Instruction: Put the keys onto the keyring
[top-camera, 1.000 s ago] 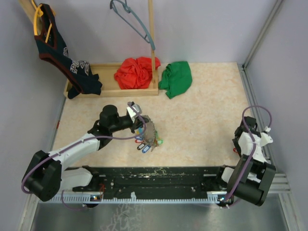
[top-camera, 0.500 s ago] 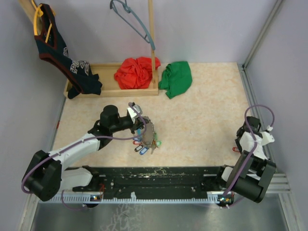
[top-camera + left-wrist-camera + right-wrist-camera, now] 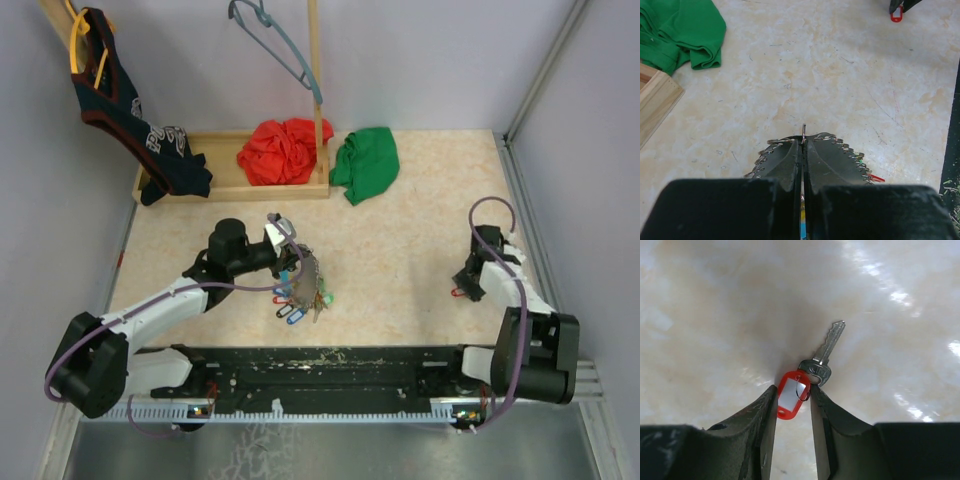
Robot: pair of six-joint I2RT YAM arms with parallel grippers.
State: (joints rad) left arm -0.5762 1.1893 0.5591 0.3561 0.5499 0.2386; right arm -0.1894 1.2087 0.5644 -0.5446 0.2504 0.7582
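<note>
My left gripper (image 3: 306, 268) is shut on the thin metal edge of the keyring (image 3: 803, 131) and holds it well above the table. A bunch of keys (image 3: 300, 303) with blue, green and red tags hangs under it. One red tag (image 3: 877, 178) pokes out on the right in the left wrist view. My right gripper (image 3: 465, 284) stands at the table's right side, shut on the red tag (image 3: 791, 400) of a single silver key (image 3: 824, 352) that points away from the fingers. That red tag also shows in the top view (image 3: 458, 293).
A wooden tray (image 3: 215, 190) at the back holds a red cloth (image 3: 283, 150). A green cloth (image 3: 366, 162) lies beside it. A blue-grey hanger (image 3: 275, 40) hangs on a wooden pole (image 3: 315, 60), and a dark garment (image 3: 125, 110) hangs at the back left.
My right arm has swung from the right edge inward and to the left, carrying the red-tagged key. The left gripper and its bunch have stayed put.
</note>
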